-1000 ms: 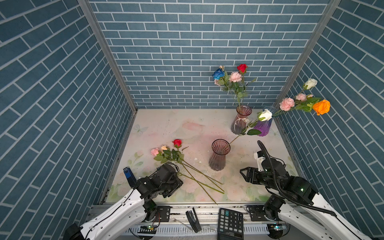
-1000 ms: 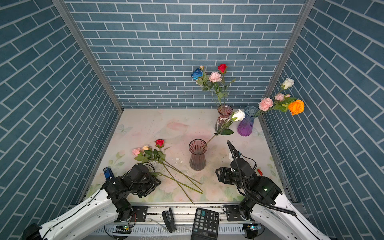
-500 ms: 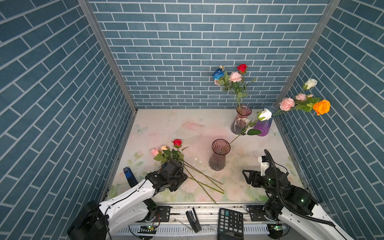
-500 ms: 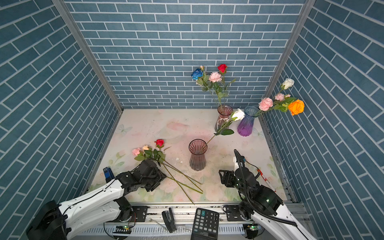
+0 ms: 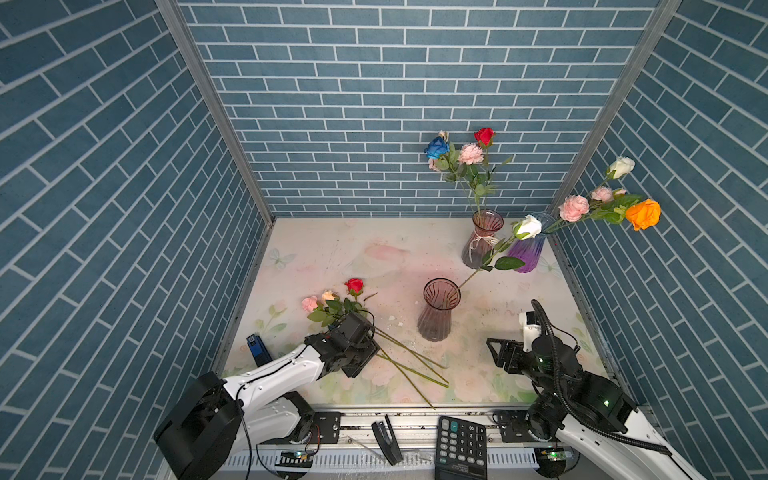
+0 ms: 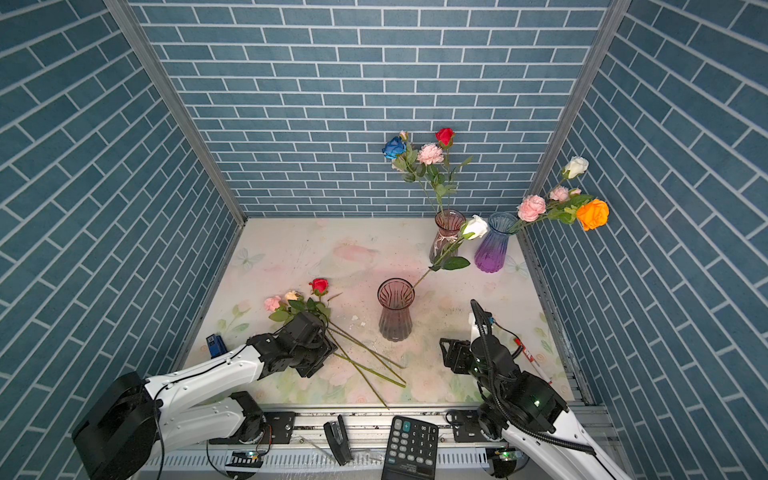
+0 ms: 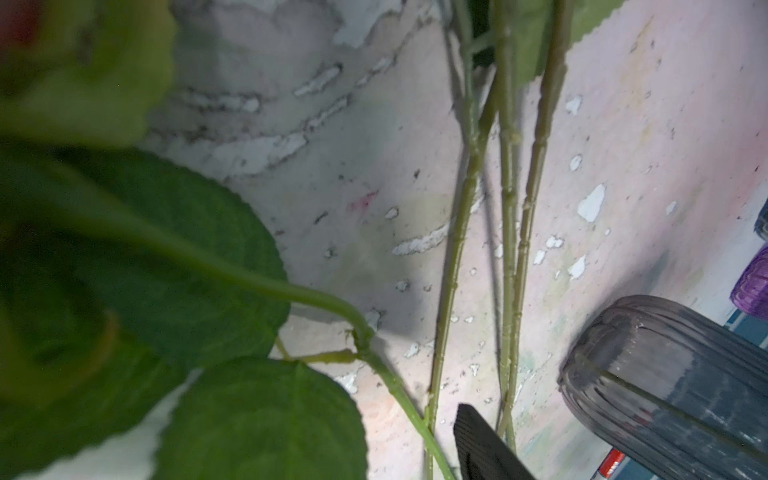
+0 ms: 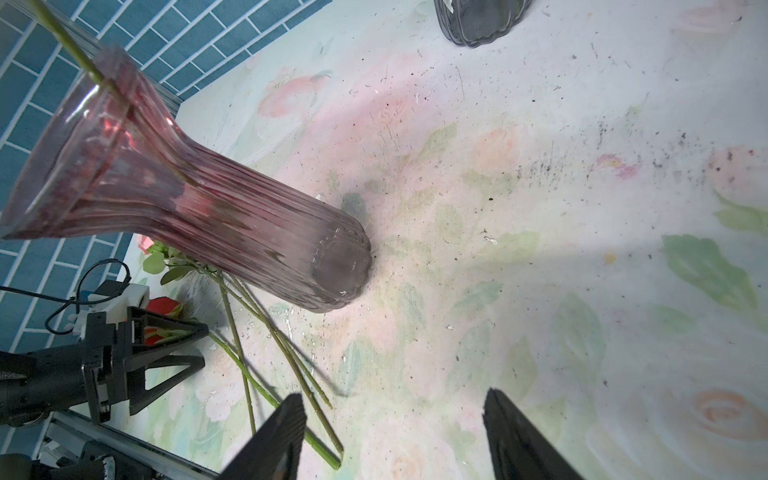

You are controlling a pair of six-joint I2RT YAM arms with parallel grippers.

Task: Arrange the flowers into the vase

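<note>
Two bits of clutter lie nearest me on the front rail: a stapler (image 5: 386, 440) and a calculator (image 5: 461, 446). Just past them, the right tool (image 8: 395, 395) hangs low over bare bench (image 5: 332, 249), its jaws wide with nothing between them. The left tool (image 8: 205, 344) is down over the loose flowers (image 5: 334, 306). In the right wrist view its jaws stand parted, and I see no stem clamped in them. In the left wrist view one finger (image 7: 482, 449) sits just beside the stems, which lie flat on the bench.

There are four loose flowers on the left half of the bench, cut ends toward me and heads away: a pink flower (image 5: 309, 303), a peach bud (image 5: 328, 295) and two red roses (image 5: 354, 285).

Next comes the near vase (image 5: 436, 320), ribbed mauve glass, upright at mid-bench just right of those stems. It holds one flower, a white rose (image 5: 528, 226), whose stem leans out over the rim toward the far right.

Farthest off, at the back right, two more vases stand side by side. The back vase (image 5: 478, 245), mauve with twine at its neck, holds a tall upright bunch: a blue rose (image 5: 436, 147), a pink peony (image 5: 471, 153) and a red bud (image 5: 484, 136). The purple vase (image 5: 525, 255) beside it holds a bunch leaning toward the right wall: a pale bloom (image 5: 574, 208), an orange rose (image 5: 643, 214) and a white bud (image 5: 621, 167).
</note>
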